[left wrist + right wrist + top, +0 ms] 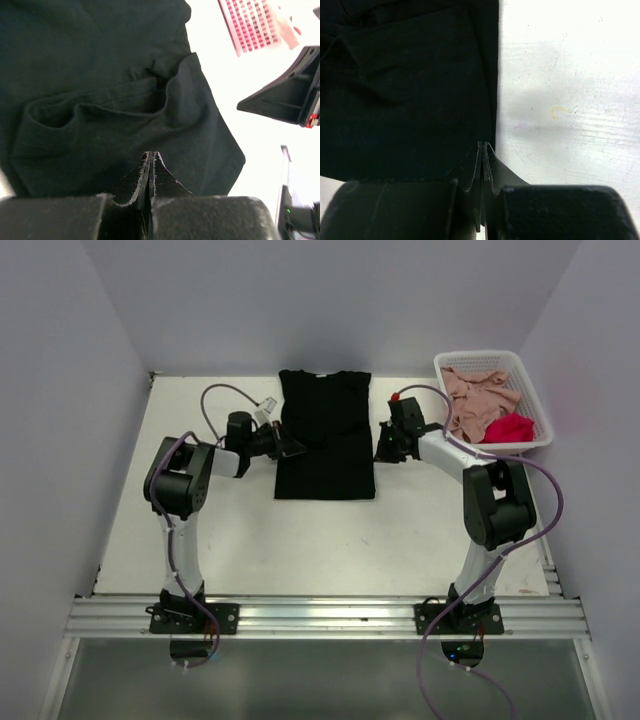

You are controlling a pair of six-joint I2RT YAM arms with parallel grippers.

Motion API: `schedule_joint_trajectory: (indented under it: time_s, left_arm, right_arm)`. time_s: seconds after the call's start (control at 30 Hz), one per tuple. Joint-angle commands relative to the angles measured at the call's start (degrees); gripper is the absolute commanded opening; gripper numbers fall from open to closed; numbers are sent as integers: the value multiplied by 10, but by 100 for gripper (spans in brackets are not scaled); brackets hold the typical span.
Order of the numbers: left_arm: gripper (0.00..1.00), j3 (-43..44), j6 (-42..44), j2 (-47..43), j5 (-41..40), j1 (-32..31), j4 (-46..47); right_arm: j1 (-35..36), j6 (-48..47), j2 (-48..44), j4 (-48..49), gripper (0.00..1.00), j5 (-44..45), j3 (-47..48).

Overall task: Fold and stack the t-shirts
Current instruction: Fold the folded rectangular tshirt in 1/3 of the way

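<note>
While both of my pincers are pressed fully closed, fingertips meeting in a thin seam, I cannot tell whether either has cloth caught in it. My left gripper [151, 156] points at the left side of the black t-shirt [325, 440]. That soft matte cloth lies flat at the middle of the table [300, 540], collar away from me, its sleeve turned inward in a curved, ridged fold. My right gripper [483, 146] sits at the shirt's straight right edge, beside bare, scuffed white surface. Far right stands a white lattice basket [480, 355], holding a crumpled dusty pink t-shirt [475, 395] and a bright red t-shirt [512, 427] bunched at its near corner.
</note>
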Motion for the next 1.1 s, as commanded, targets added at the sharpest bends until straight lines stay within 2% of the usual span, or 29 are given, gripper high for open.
schedule_joint_trajectory:
  time_s: [0.0,0.33,0.63,0.83,0.93,1.03,1.07]
  left_arm:
    - [0,23,-20,34,54,2,67]
    - [0,136,-44,126,27,3,31]
    - [0,177,-112,145,7,8,81]
    - [0,291,-83,210,-25,17,-78]
    - [0,317,-78,235,-24,24,-116]
    - [0,277,-82,216,-16,31,-64]
    - [0,258,-89,203,-12,33,-4]
  right_arm:
    - [-1,0,-16,20,0,-1,-4]
    - [-1,-5,-21,14,0,12,-5]
    - [-1,-9,-16,13,0,19,-8]
    - [-1,-9,-21,8,0,21,-8]
    - [-1,-11,-27,6,0,25,-11]
    - [-1,-11,-34,7,0,29,-18]
    - [-1,-11,-36,7,0,29,-19]
